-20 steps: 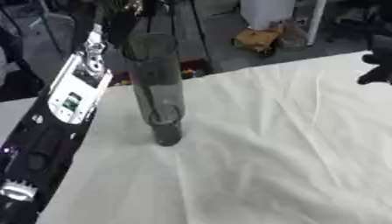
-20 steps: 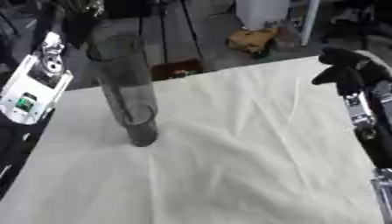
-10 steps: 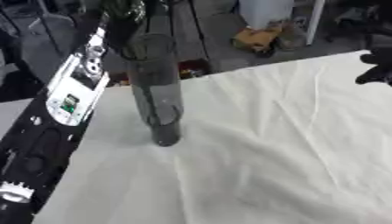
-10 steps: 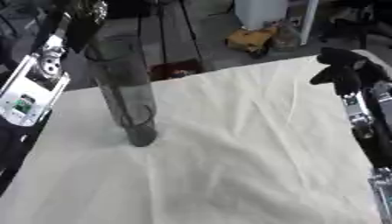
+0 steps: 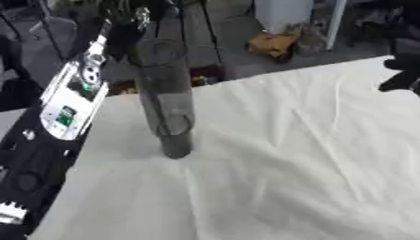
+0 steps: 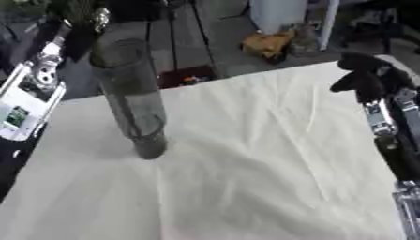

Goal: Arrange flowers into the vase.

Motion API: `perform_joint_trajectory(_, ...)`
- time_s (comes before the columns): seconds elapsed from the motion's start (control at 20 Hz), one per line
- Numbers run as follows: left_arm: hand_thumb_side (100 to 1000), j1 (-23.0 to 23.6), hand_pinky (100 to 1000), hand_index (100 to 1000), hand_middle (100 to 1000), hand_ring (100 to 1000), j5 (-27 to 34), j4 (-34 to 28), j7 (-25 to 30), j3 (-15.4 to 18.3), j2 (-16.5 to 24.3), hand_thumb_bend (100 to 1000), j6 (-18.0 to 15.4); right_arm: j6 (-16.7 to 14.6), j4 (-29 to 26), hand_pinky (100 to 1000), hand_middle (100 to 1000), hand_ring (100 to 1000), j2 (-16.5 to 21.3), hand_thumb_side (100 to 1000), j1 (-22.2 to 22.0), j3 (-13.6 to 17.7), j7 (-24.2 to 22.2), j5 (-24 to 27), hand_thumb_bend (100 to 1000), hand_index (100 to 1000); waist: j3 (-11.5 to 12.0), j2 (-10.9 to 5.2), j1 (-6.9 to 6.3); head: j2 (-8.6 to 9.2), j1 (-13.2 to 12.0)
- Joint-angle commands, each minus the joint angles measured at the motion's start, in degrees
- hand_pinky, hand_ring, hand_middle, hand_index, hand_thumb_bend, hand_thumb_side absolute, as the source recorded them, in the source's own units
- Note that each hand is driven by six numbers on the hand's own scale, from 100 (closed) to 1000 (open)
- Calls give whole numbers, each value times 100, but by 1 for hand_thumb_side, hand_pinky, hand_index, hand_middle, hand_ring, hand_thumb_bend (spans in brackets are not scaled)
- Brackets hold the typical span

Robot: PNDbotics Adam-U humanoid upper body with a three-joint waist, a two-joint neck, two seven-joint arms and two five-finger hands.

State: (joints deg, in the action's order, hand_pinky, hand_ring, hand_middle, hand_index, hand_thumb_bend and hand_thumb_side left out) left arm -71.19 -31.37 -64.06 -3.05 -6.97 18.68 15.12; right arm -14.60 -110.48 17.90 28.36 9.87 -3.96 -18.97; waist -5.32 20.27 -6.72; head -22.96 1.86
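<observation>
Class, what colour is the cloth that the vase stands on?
Off-white, plain and wrinkled; the cloth under the vase shows best in the left eye view.

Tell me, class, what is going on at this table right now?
A tall, dark, see-through cylindrical vase stands upright on a table covered by a creased white cloth. The robot's left arm reaches up behind the vase's mouth, where its left hand seems to hold some greenery, though that part is hard to make out. The right hand hangs at the table's right edge with curled fingers, holding nothing. No flower lies on the cloth.
</observation>
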Motion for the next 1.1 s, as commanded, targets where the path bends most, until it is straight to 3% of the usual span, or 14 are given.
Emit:
perform_joint_trajectory(0.05, 1000, -87, 678, 1000, 976, 882, -78, -176, 127, -24, 236, 100, -16, 0, -115, 684, 528, 839, 54, 1000, 58, 34, 16, 3, 161, 865, 15, -179, 65, 98, 29)
perform_joint_trajectory(0.15, 1000, -100, 740, 1000, 1000, 927, -184, -187, 284, -55, 272, 100, -46, 2, -110, 684, 528, 839, 56, 1000, 50, 37, 17, 2, 161, 865, 26, -181, 67, 94, 31)
perform_joint_trajectory(0.3, 1000, -124, 827, 1000, 1000, 995, -364, -169, 581, -98, 312, 258, -138, 1, -108, 684, 528, 839, 60, 1000, 44, 35, 14, 1, 161, 865, 44, -188, 64, 81, 35)
perform_joint_trajectory(0.8, 1000, -157, 889, 1000, 1000, 1000, -802, -102, 1591, -70, 373, 286, -253, 13, -111, 684, 526, 839, 61, 1000, 23, 42, 18, -2, 159, 865, 55, -197, 54, 104, 48)
perform_joint_trajectory(0.95, 1000, -167, 901, 1000, 1000, 1000, -897, -111, 1900, -38, 408, 333, -227, 22, -110, 684, 525, 839, 69, 1000, 18, 46, 26, -5, 160, 865, 67, -198, 50, 103, 61)
perform_joint_trajectory(1.1, 1000, -183, 911, 1000, 1000, 1000, -979, -149, 2219, -4, 456, 440, -200, 26, -110, 684, 525, 839, 74, 1000, 4, 46, 27, -6, 159, 865, 83, -205, 44, 96, 69)
